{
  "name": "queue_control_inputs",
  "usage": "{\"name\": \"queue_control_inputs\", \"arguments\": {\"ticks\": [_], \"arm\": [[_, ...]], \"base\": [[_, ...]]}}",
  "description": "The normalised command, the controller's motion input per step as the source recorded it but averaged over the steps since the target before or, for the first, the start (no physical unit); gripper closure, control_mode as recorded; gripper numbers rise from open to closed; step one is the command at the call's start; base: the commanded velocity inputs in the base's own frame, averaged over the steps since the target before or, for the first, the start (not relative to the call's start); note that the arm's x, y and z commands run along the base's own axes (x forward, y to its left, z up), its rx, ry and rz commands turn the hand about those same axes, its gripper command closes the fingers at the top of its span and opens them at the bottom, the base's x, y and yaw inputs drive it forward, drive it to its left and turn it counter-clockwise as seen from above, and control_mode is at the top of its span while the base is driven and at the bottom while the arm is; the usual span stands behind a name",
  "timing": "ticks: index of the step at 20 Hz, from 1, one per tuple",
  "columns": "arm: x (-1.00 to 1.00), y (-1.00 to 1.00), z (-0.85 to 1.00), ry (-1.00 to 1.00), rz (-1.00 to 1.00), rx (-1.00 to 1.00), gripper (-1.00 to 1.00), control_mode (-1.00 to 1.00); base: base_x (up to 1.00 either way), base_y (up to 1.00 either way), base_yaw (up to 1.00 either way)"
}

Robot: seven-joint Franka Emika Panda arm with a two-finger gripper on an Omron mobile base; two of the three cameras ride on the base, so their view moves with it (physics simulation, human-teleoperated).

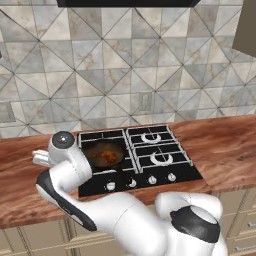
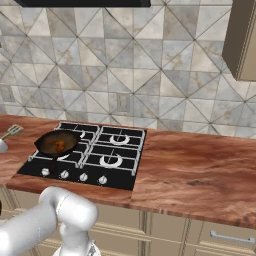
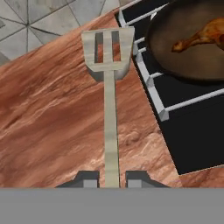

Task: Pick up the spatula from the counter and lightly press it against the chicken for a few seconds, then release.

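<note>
A pale wooden slotted spatula (image 3: 109,100) is held up above the wooden counter (image 3: 52,122), left of the stove, with its head pointing at the wall; its head (image 2: 13,131) also peeks in at the left edge of the right base view. My gripper (image 3: 112,177) is closed on the handle's near end, one fingertip on each side. A dark pan (image 3: 188,57) on the front left burner holds a browned chicken leg (image 3: 199,37). The left base view shows the pan (image 1: 105,152) beside my arm.
The black stove (image 1: 135,157) has raised grates and a row of knobs along its front. Its edge (image 3: 151,87) runs close to the spatula's right side. A tiled wall stands behind the counter, and an upper cabinet (image 2: 242,40) hangs at the right.
</note>
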Motion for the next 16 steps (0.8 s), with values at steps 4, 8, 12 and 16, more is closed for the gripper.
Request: {"name": "queue_control_inputs", "arguments": {"ticks": [4,8,12,16], "arm": [[0.0,-0.33,0.28,0.07,-0.11,0.09,1.0,-1.0],[0.0,-0.22,0.01,0.01,-0.11,0.02,1.0,-1.0],[0.0,-0.2,0.0,0.0,-0.13,0.0,1.0,-1.0],[0.03,-0.34,0.05,0.04,-0.15,0.01,1.0,-1.0]], "base": [[0.0,0.0,0.0],[0.0,0.0,0.0],[0.0,0.0,0.0],[0.0,0.0,0.0]]}}
